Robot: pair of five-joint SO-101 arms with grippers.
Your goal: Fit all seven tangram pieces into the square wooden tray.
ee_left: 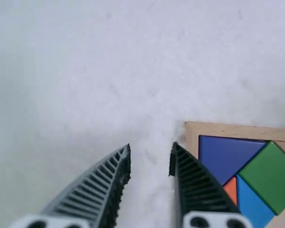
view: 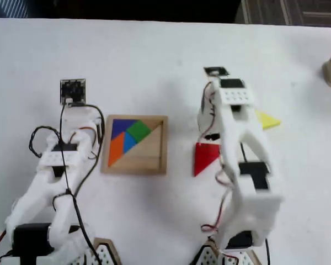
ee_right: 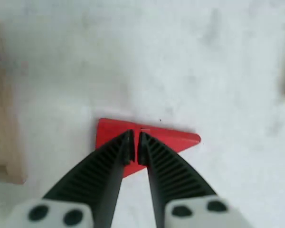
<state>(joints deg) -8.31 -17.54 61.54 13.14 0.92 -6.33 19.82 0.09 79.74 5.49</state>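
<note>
Four pieces (view: 128, 138) seated in square wooden tray (view: 153, 164), mid counter (view: 154, 66). Beside it, red triangle (view: 203, 157) half hidden by right arm (view: 248, 160); yellow piece (view: 268, 120) cut off too. Right tool (ee_right: 134, 142) closed over red triangle; left tool (ee_left: 149, 159) open by tray corner.

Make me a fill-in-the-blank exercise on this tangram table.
The triangle beneath the right gripper is ____.
The left gripper hangs with fingers ____ beside the wooden tray.
The tray holds ____ fitted pieces.
The loose piece farthest from the tray is ____.
Missing: red; open; four; yellow.
</note>
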